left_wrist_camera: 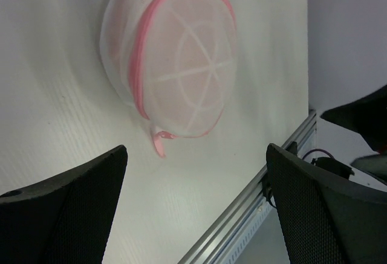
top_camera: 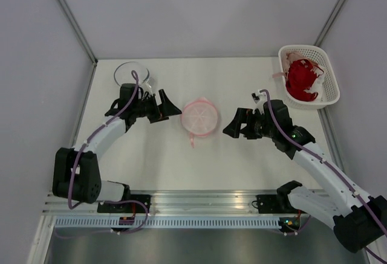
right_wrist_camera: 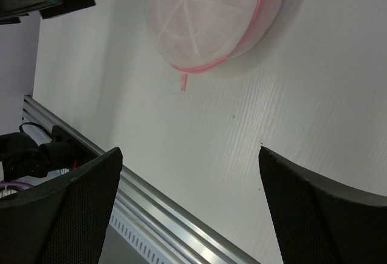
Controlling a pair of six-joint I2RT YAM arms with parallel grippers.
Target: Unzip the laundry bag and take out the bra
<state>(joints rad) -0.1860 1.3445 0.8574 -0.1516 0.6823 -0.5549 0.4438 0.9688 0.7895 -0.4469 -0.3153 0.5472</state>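
1. Left gripper [top_camera: 168, 108]: the jaws are standing wide open with nothing between them. The fingers [left_wrist_camera: 72, 215] are pointing at the bag [top_camera: 199, 118] from its left, near it but not touching.
2. Right gripper [top_camera: 231, 124]: the jaws are likewise gaping wide and holding nothing. The fingers [right_wrist_camera: 326, 209] are facing the bag from its right, also apart from it.
3. Left arm: it is reaching forward from the near-left base, elbow out at the table's left edge, forearm angling inward. Its wrist is passing just beside the glass bowl [top_camera: 132, 72].
4. Right arm: it is stretching from the near-right base, forearm slanting up and leftward toward the middle.
5. Bag: it is lying on the table [top_camera: 242, 167] between the two grippers, its pink rim appearing closed and a pink tab [left_wrist_camera: 158, 142] trailing toward the near edge.
6. Bra: a pale pink tint is showing through the mesh; its shape cannot be made out.
7. Basket [top_camera: 326, 89]: it is sitting at the far right corner, holding a red garment [top_camera: 302, 78].
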